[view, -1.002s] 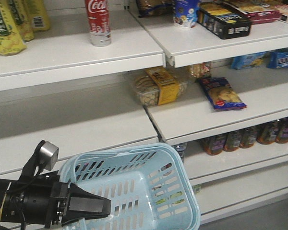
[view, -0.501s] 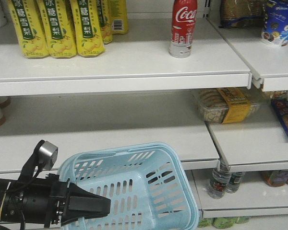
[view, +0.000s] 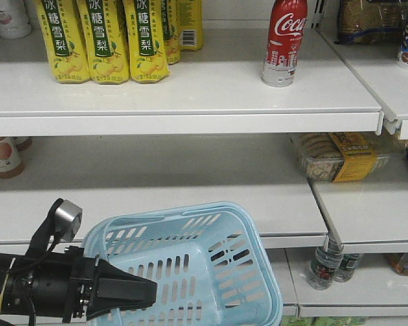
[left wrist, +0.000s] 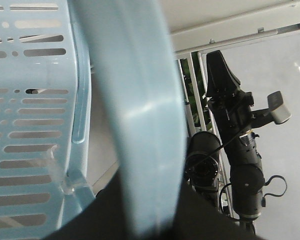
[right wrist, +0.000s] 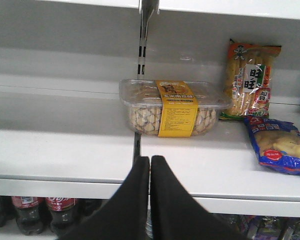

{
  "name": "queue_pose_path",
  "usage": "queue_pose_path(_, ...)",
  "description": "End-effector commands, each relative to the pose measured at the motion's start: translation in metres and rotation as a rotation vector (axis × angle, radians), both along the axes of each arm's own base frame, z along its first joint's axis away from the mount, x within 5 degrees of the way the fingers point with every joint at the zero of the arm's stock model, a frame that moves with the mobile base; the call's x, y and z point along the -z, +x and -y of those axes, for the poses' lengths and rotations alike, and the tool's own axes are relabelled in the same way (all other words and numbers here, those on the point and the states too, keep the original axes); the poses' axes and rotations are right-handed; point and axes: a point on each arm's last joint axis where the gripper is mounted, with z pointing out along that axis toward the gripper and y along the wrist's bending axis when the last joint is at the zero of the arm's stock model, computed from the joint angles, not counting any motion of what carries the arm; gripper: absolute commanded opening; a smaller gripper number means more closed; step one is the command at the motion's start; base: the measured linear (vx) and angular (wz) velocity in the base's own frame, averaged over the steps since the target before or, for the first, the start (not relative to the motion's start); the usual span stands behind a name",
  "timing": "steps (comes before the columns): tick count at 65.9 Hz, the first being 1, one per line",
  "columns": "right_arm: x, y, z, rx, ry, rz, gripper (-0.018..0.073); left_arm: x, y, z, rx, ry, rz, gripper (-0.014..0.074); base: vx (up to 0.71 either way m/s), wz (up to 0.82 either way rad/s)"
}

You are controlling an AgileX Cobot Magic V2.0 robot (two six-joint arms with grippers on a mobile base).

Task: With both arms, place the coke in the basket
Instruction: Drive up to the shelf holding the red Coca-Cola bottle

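— Two of your views are missing the coke (view: pixel 284 42), aren't they?

— Yes. Only the front view is showing it. It is standing upright on the top shelf (view: pixel 190 95), well right of the yellow packs (view: pixel 109 41). It is sitting above the basket (view: pixel 164 217) and well apart from it.

— What is the left wrist view giving you?

— Your left gripper (left wrist: pixel 152 227) is clamping a pale blue bar of the basket, with dark fingers on either side, though they are blurred. The front view is showing that grip. The wrist view is also showing your right arm (left wrist: pixel 240 145) beyond the rim, carrying its grey block (left wrist: pixel 280 106).

— And the right gripper (right wrist: pixel 150 162)?

— Its own view is showing the fingers pressed flat together, gripping nothing and pointing toward a cookie box (right wrist: pixel 175 107). From the front, it is out of view.
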Motion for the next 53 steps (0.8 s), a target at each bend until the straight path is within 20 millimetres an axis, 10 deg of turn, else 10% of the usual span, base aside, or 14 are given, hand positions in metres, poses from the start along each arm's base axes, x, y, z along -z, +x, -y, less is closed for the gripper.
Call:
queue_pose_path(1, -0.005, 0.0, 0.0001, 0.002, -0.011, 0.077, -0.0002, -0.0288, -0.0097, 0.0054, 0.105, -0.218, 0.031, -0.0006, 0.0, 0.0)
queue_pose_path(53, -0.005, 0.0, 0.0001, 0.002, -0.011, 0.078, -0.0002, -0.0288, -0.0097, 0.0054, 0.105, -0.218, 0.031, -0.0006, 0.02, 0.05)
